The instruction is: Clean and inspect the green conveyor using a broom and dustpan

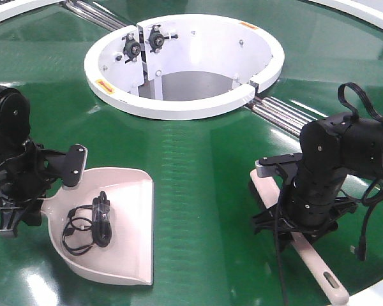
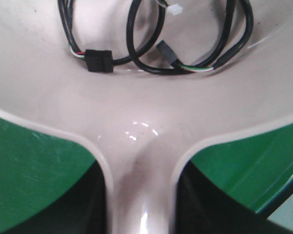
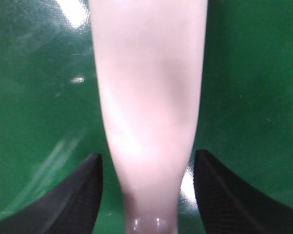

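Observation:
The beige dustpan (image 1: 124,242) lies on the green conveyor (image 1: 198,166) at the front left, with a coil of black cable (image 1: 89,223) inside it. My left gripper (image 1: 27,205) is shut on the dustpan's handle. In the left wrist view the handle (image 2: 141,195) runs between the dark fingers (image 2: 90,200), which press on both its sides. At the front right, the broom (image 1: 319,264) lies flat on the belt, its slotted end toward the rim. My right gripper (image 1: 293,220) stands open over it. In the right wrist view, green belt shows on either side of the broom (image 3: 149,97).
The white ring hub (image 1: 179,105) stands at the middle back, with steel rollers (image 1: 284,115) running out from it to the right. A white outer rim (image 1: 376,294) borders the belt at the front right corner. The cable (image 2: 151,53) ends in small plugs.

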Available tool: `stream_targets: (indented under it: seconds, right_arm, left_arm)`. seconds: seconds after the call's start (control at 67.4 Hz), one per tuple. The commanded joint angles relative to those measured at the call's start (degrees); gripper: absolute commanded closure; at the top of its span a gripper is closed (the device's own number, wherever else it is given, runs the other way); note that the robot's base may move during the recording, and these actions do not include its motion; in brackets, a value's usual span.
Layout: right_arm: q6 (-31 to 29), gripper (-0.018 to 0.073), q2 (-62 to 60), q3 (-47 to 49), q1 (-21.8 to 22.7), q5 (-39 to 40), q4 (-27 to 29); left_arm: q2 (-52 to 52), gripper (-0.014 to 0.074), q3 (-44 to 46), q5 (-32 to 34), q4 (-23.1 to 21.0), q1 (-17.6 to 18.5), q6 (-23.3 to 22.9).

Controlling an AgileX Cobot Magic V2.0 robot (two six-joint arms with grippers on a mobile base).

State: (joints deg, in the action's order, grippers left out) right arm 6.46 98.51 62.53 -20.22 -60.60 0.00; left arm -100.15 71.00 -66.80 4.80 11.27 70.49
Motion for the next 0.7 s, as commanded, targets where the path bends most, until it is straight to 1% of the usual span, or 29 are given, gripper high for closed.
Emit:
stream_targets:
  seconds: [0.0,0.089,0.222,0.341,0.4,0.519,0.682]
  right_arm:
    - [-0.52,0.0149,-2.44,1.35,0.14,-0.21,0.0]
    - [-0.52,0.0149,-2.44,1.35,0.14,-0.21,0.0]
    - [-0.52,0.015,-2.44,1.35,0.14,-0.2,0.0]
    - [-0.77,0.0155,-2.44,1.35,0.14,-0.2,0.0]
    - [-0.77,0.0159,-2.44,1.35,0.14,-0.15,0.0]
    - [-0.84,0.016,-2.44,1.35,0.14,-0.14,0.0]
    - [-1.62,0.016,-2.44,1.35,0.14,-0.14,0.0]
  left_arm:
    - [2.31,0.0377,1.19,-1.54,-0.62,0.53,-0.14]
    - [2.31,0.0343,1.19,-1.54,-0.62,0.53,-0.53]
    - [2.31,0.0317,1.19,-1.54,-0.49,0.53,-1.6]
    - [2.31,0.0309,1.19,-1.3,-0.43,0.53,-1.9]
    - [2.31,0.0304,1.19,-1.1,-0.43,0.53,-2.87]
    - [2.31,0.0302,1.19,-0.81,-0.49,0.53,-2.88]
    - [2.36,0.0302,1.19,-1.14,-2.45,0.53,-2.93]
